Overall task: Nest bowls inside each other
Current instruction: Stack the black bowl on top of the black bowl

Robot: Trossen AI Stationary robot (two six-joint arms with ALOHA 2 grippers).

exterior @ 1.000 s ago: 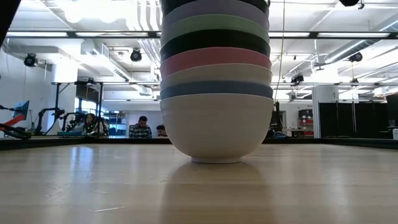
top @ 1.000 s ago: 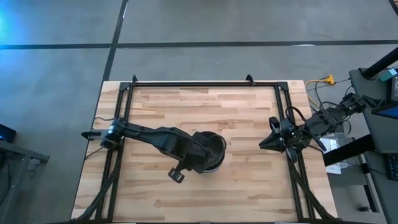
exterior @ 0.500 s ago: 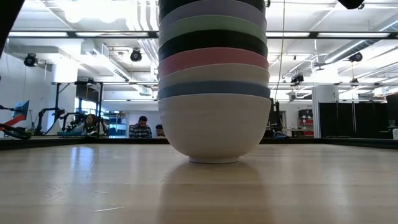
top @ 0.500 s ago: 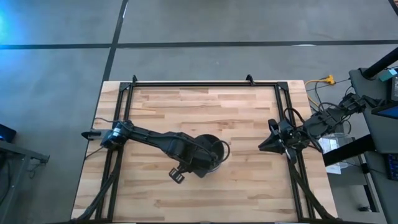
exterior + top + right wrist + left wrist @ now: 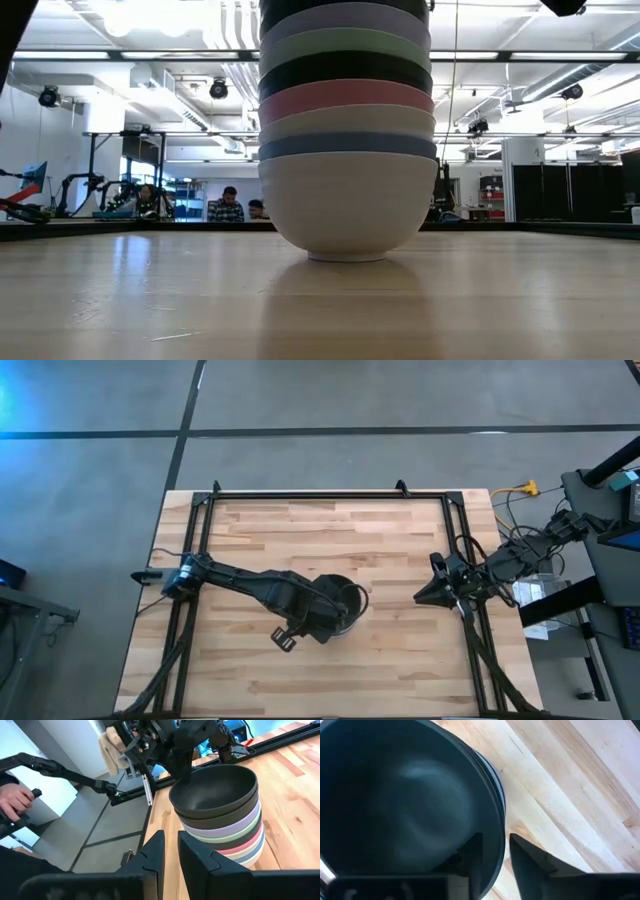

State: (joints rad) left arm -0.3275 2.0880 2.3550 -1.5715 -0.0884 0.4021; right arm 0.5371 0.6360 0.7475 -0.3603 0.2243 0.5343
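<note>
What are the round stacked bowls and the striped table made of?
The round stacked bowls look like smooth matte plastic or melamine: even solid colours with soft, dull highlights, though glazed ceramic can't be ruled out. The light striped table looks like wood, probably butcher block: long pale planks with grain lines and a faint sheen, reflecting the bottom white bowl.

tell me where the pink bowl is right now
The pink bowl sits mid-stack in the low view, nested between a black bowl above and a white bowl below; the stack stands near the table's centre in the high view.
</note>
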